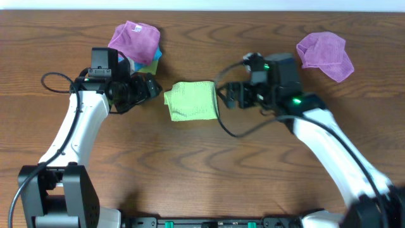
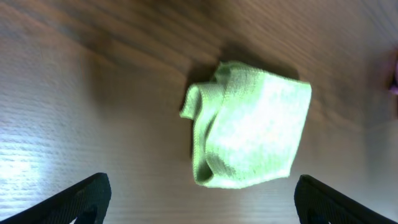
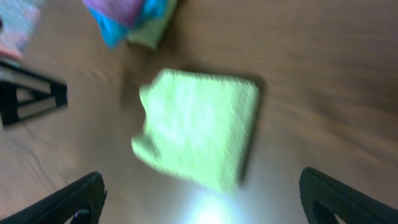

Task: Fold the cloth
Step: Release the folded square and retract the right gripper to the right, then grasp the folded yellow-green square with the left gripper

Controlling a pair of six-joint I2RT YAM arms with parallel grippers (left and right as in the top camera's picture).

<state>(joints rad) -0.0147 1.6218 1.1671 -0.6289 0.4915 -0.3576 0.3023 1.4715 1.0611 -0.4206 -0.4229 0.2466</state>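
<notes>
A light green cloth (image 1: 192, 101) lies folded into a small square on the wooden table, between my two grippers. It shows in the left wrist view (image 2: 252, 134) with a curled edge on its left side, and blurred in the right wrist view (image 3: 199, 127). My left gripper (image 1: 150, 87) is open and empty just left of the cloth; its fingers frame the cloth in the left wrist view. My right gripper (image 1: 226, 95) is open and empty just right of the cloth (image 3: 202, 199).
A pile of purple, blue and yellow-green cloths (image 1: 136, 43) sits at the back left, also in the right wrist view (image 3: 127, 15). A crumpled purple cloth (image 1: 326, 54) lies at the back right. A black cable (image 1: 237, 130) loops beside the right arm.
</notes>
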